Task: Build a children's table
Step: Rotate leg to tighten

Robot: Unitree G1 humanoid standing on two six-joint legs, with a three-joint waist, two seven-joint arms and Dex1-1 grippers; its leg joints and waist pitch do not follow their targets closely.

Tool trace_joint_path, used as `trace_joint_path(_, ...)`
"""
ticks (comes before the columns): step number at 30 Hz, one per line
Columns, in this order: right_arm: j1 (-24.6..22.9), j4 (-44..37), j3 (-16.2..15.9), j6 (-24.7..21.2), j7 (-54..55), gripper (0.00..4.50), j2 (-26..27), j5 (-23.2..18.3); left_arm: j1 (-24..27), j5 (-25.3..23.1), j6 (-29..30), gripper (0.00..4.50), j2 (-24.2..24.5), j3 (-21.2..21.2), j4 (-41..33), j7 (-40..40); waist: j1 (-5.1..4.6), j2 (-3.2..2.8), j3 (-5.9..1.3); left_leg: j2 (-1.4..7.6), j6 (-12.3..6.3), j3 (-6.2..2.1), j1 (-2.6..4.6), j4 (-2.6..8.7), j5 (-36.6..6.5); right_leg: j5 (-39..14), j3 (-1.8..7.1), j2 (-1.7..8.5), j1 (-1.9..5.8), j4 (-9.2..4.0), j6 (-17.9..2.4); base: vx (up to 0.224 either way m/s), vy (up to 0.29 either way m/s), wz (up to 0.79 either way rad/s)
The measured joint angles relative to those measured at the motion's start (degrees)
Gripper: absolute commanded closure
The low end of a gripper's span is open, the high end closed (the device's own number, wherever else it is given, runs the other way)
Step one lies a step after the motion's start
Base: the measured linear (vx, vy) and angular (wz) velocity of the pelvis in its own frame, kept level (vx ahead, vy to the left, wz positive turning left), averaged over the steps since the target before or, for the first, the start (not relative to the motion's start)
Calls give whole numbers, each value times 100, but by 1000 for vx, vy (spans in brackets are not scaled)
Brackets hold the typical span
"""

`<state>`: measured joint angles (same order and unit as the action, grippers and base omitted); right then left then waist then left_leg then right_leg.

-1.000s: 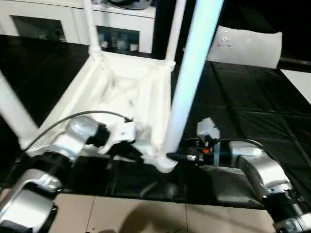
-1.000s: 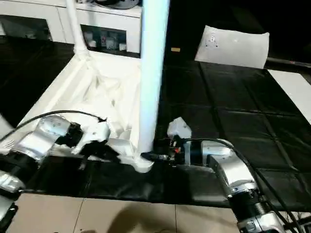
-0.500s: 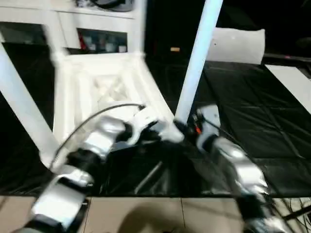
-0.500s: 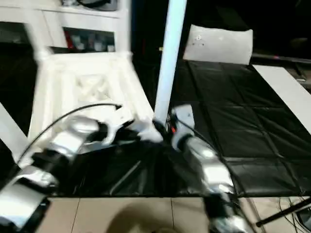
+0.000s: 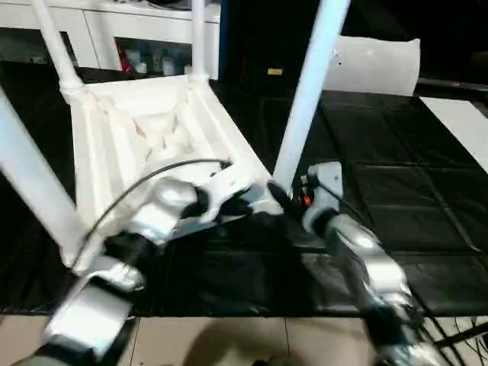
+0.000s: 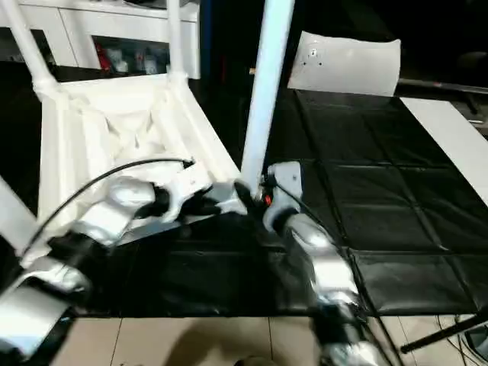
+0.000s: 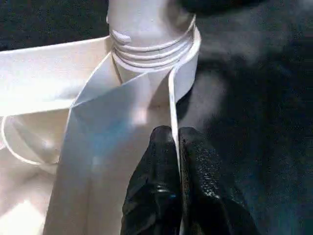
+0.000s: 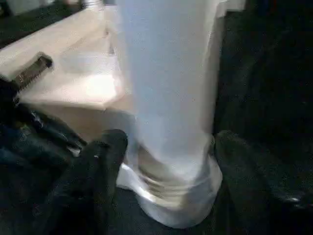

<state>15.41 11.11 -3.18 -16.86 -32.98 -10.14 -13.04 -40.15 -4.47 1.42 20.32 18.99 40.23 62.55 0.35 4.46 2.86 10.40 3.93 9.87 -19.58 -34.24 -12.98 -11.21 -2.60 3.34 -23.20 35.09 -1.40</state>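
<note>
White tabletop, white legs, black tool fingers, black mat

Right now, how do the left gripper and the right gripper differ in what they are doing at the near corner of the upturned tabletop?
The left gripper is shut, pinching the thin rim of the tabletop; the right gripper is open, its fingers standing on either side of the near leg without clamping it. The left grips flat plastic, the right brackets a round tube just above its socket. Both have black fingers and work at the same corner.

Upturned white tabletop on black mat, legs upright.
</note>
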Motion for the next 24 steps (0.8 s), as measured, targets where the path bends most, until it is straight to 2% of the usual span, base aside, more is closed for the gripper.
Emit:
trace_joint_path(2, -19, -17, -8, 6, -512, 68, -324, -83, 46, 104, -110, 450, 140, -18, -4, 379, 10, -2, 2, -1, 9, 0, -1, -7, -4, 1, 2, 2, 0, 1, -2, 0, 0, 0)
trace_joint_path(6, 0, -195, -16, 46, -1393, 49, -839, -238, 116, 274, -233, 450, 342, -20, -17, 1021, 52, -2, 2, -1, 8, 1, 1, -9, -3, 1, 1, 4, 5, 2, -2, 0, 0, 0)
trace_joint_path(10, 54, -186, -315, 73, -2468, 49, -1320, -422, 116, 341, -514, 450, 463, 6, 80, 1587, 132, 1, 3, 1, 2, 1, -2, -10, 0, 1, -1, 3, 4, 1, -2, 0, 0, 0)
trace_joint_path(13, 145, -182, -458, 73, -3040, 49, -1459, -532, 115, 366, -666, 450, 518, 29, 112, 1903, 176, 7, 6, 1, -3, 1, 2, -12, 3, 1, -2, 4, 4, 2, -2, 0, 0, 0)
trace_joint_path(19, 459, 168, -806, 155, -3791, 118, -1522, -496, 68, 377, -837, 450, 599, 219, 95, 2374, 211, 42, 13, 2, -6, 1, 10, -24, 3, 2, -6, 7, 3, 6, -3, 0, 0, 0)
trace_joint_path(24, 625, 398, -923, 256, -4019, 154, -1508, -469, 13, 373, -978, 450, 600, 367, 77, 2647, 285, 46, 15, 2, -6, 1, 8, -24, 3, 1, -6, 8, 3, 6, -4, 0, 0, 0)
